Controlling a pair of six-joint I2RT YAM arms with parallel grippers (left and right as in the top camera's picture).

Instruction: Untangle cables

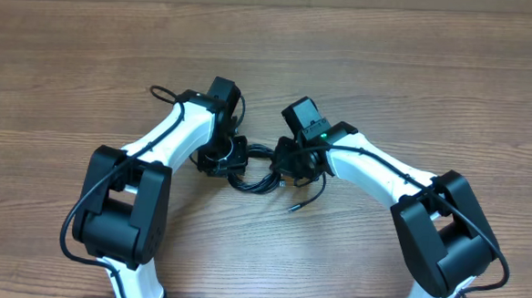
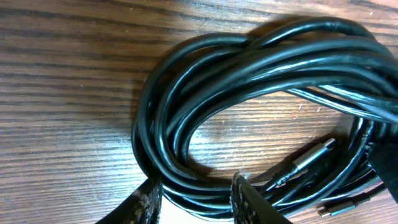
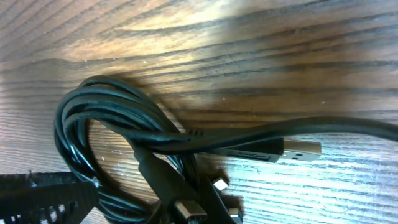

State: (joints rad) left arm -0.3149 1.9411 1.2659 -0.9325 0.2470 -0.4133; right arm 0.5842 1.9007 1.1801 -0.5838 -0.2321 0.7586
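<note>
A wooden table (image 1: 416, 75) fills the overhead frame edge to edge, brown with long grain lines running left to right (a few darker streaks cross the upper half). In both wrist views the same wood shows close up, its grain coarse and striped, with bright glare at the bottom of the frame and scattered pale specks.

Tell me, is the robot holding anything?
Cannot tell for sure. The left gripper straddles strands of the coiled cables; the right gripper's hold is hidden.

Tool fingers (image 2: 247, 200) straddle coiled cables (image 2: 205, 81) on table (image 2: 62, 81).
</note>
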